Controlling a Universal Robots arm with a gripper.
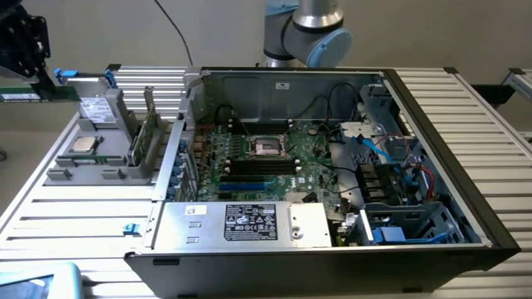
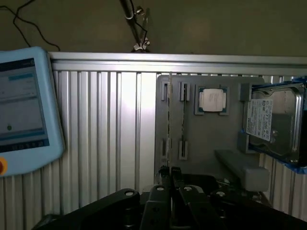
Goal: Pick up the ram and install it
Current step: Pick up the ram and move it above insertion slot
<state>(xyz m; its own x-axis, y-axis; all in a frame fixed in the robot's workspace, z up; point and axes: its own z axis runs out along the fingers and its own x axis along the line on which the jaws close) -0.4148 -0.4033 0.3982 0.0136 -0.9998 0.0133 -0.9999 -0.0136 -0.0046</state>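
Black metal fingers [image 2: 176, 173] of the gripper [image 2: 169, 172] are pinched almost together on the ram [image 2: 169, 120], a thin stick seen edge-on as a pale line. Its long axis lies level, crosswise to the fingers. Beyond it lie a flat grey parts tray [image 2: 211, 139] and the ribbed aluminium table [image 2: 105, 124]. The gripper hangs in the exterior view's upper left.

Green ram [image 1: 19, 94], black tool [image 2: 169, 173] (ribbed silver table [image 1: 83, 215]).
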